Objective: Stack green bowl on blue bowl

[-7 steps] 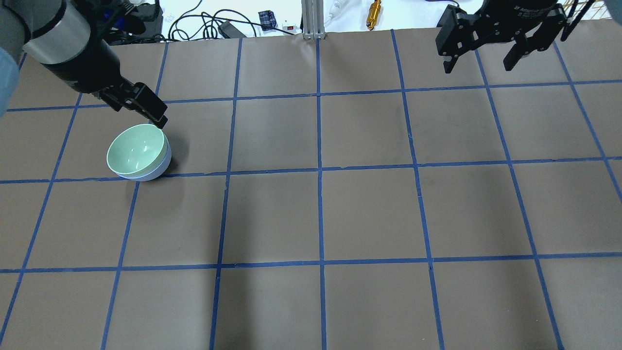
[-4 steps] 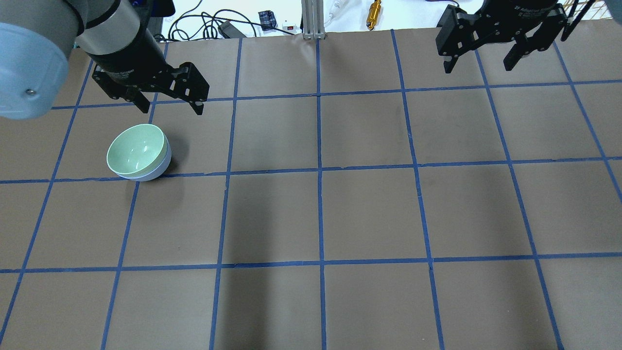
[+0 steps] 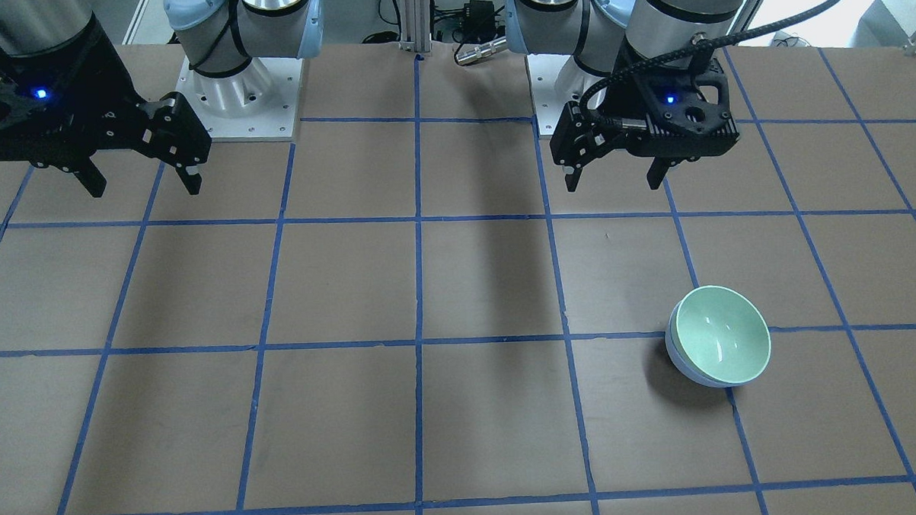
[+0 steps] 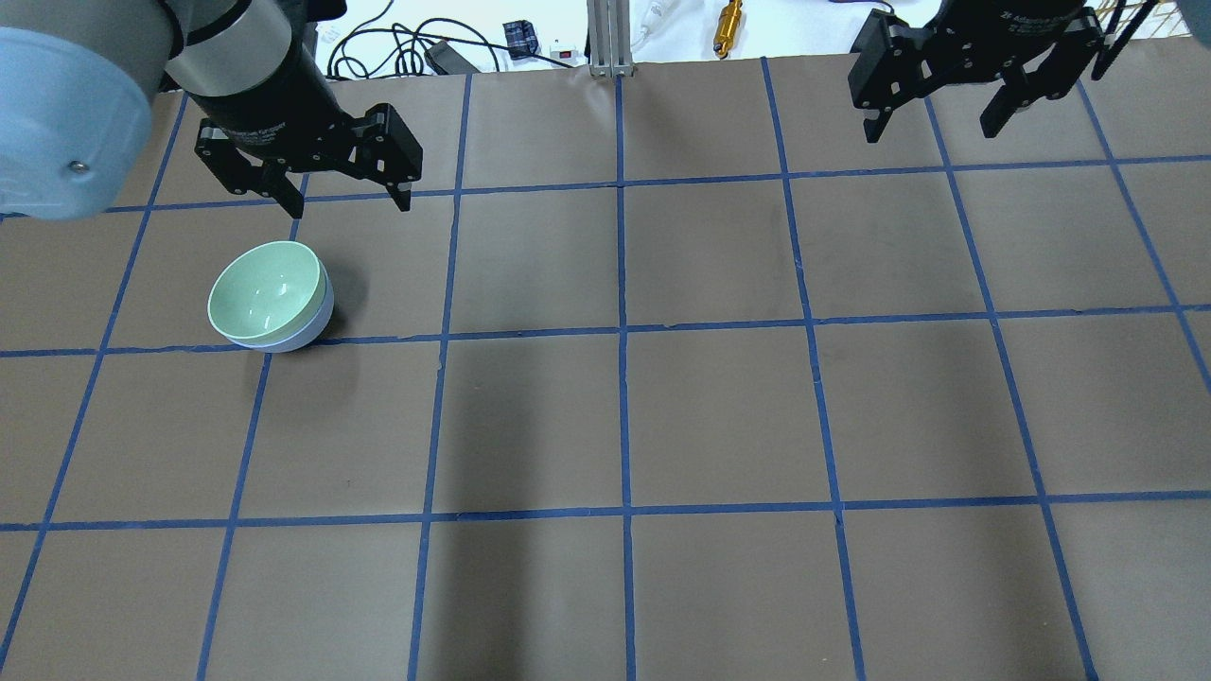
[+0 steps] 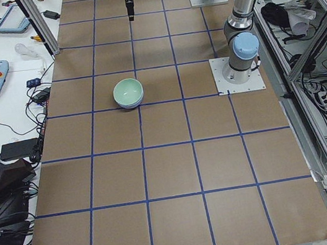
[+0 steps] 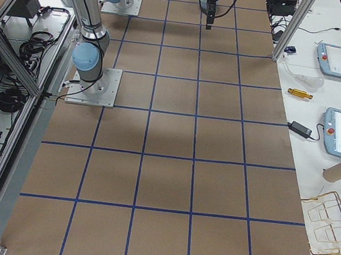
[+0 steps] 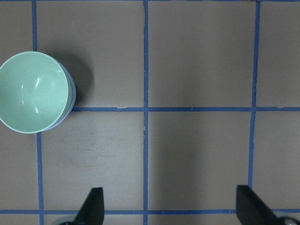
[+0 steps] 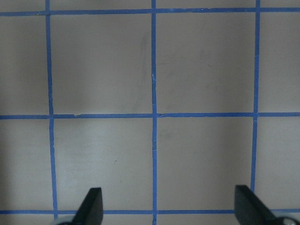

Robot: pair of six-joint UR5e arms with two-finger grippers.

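Observation:
The green bowl [image 4: 262, 290] sits nested inside the blue bowl [image 4: 307, 331] on the table's left part; only a sliver of the blue bowl shows under it. The pair also shows in the front view, green [image 3: 722, 335] in blue [image 3: 682, 362], in the left wrist view [image 7: 32, 92] and in the exterior left view [image 5: 128, 92]. My left gripper [image 4: 347, 199] is open and empty, raised above the table, beyond and to the right of the bowls. My right gripper [image 4: 932, 125] is open and empty, high at the far right.
The table is brown paper with a blue tape grid [image 4: 622, 331]. Cables and small items [image 4: 445, 52] lie beyond the far edge. A metal post [image 4: 605, 38] stands at the far middle. The arm bases [image 3: 239, 90] are on the robot's side.
My left gripper has stayed high above the table and swung to the right and farther back. The bowls have stayed stacked in place. The right arm has not moved.

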